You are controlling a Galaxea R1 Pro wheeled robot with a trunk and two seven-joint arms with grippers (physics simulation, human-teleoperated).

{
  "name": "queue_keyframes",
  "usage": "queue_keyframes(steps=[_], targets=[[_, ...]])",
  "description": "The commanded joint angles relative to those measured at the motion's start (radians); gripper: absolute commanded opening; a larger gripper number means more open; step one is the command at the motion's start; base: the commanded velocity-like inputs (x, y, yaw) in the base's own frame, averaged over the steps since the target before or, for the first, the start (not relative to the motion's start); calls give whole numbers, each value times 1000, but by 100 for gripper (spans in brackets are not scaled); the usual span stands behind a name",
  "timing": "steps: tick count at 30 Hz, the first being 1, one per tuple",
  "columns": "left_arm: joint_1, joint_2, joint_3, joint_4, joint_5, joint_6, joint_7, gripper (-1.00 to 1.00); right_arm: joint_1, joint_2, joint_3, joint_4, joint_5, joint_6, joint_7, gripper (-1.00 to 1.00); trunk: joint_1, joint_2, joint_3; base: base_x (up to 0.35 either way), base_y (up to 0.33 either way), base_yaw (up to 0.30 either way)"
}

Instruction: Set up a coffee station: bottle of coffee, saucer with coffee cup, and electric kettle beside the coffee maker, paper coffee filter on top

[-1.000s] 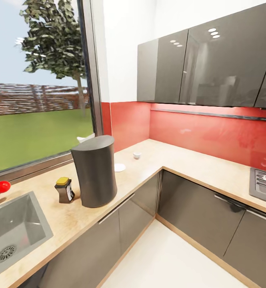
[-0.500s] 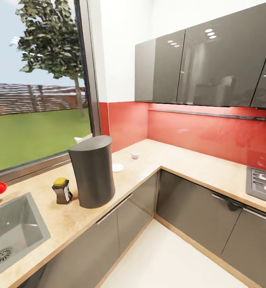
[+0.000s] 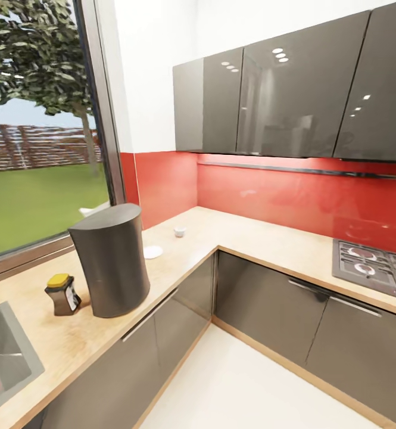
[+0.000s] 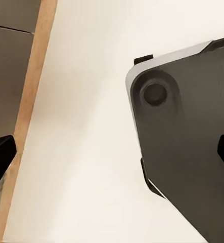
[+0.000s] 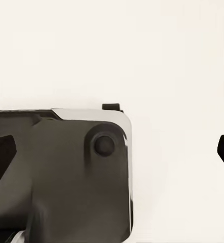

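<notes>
One coffee maker [image 3: 109, 261] is seen near the countertop's [image 3: 263, 244] front edge; one bottle [image 3: 62, 294] beside it; one saucer [image 3: 152, 252] and one cup [image 3: 179, 231] toward the corner; both grippers are spread wide.

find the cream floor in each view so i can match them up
Head view: the floor lies in front of the cabinets, edged by the wooden plinth strip.
Left wrist view: the floor runs between the plinth strip and the robot's dark base.
Right wrist view: the floor lies beside the base.
Shared landmarks: plinth strip, base.
</notes>
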Motion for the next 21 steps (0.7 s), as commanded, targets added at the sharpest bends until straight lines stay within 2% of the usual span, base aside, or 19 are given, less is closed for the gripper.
queue_keyframes(steps=[1,5,12,21], targets=[[0,-1,-9,2,10,-5,13,100,0,0,-7,0,-1,-3,3,100,0,-1,0,0,0,-266],[-1,-3,-9,2,11,-4,56,100,0,0,-24,0,-1,-3,2,100,0,-1,0,0,-67,-266],[0,-3,-8,2,13,-7,66,100,0,0,-30,2,1,-3,0,100,0,-1,0,107,-215,-251],[2,-5,-7,1,13,-9,57,100,0,-3,-27,3,2,-3,-1,100,0,-1,0,233,-204,-31]])
